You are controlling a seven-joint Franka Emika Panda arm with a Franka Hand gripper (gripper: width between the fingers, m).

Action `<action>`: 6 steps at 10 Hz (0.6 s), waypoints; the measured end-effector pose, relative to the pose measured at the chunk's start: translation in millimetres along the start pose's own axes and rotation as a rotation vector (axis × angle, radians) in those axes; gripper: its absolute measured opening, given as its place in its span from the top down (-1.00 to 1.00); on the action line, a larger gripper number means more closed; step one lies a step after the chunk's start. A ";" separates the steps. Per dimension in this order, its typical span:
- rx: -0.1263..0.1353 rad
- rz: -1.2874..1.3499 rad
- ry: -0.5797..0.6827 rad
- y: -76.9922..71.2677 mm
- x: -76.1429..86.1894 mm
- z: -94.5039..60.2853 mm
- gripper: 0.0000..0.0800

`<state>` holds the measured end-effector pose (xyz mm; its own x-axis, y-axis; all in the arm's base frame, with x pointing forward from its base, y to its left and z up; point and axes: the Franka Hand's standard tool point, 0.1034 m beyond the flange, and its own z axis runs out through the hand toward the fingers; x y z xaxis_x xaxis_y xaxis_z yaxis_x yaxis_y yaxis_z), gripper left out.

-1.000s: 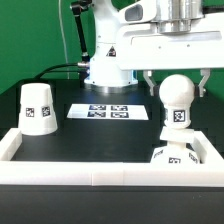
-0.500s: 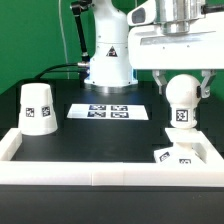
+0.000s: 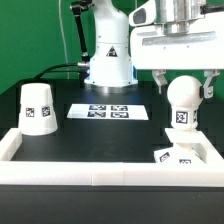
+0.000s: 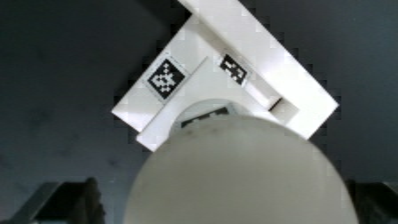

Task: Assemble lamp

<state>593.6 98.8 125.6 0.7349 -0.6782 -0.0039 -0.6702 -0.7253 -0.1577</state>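
My gripper [image 3: 182, 88] is opening around the round head of the white bulb [image 3: 181, 103], which stands upright with its tagged stem pointing down. It rests on the flat square base [image 3: 170, 155], which lies in the front corner at the exterior view's right. In the wrist view the bulb's head [image 4: 231, 170] fills the space between my dark fingers [image 4: 71, 205], and the tagged base [image 4: 222, 75] lies beyond it. The cup-like shade [image 3: 38, 108] stands mouth down at the exterior view's left, far from the gripper.
The marker board [image 3: 108, 111] lies flat at the back middle, in front of the arm's white pedestal [image 3: 108, 65]. A white border rail [image 3: 100, 170] runs along the front and sides of the black table.
The gripper has carried the bulb a little toward the exterior view's right. In the last half second it has hardly moved.
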 end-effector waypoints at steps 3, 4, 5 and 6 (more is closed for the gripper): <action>0.002 -0.318 0.009 0.6 1.9 3.8 -0.75; 0.002 -0.370 0.009 0.0 0.8 3.9 -0.75; 0.002 -0.420 0.009 0.3 1.1 4.0 -0.75; 0.001 -0.520 0.009 0.6 1.5 4.0 -0.75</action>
<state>594.7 97.8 121.5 0.9697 -0.2294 0.0837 -0.2167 -0.9665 -0.1378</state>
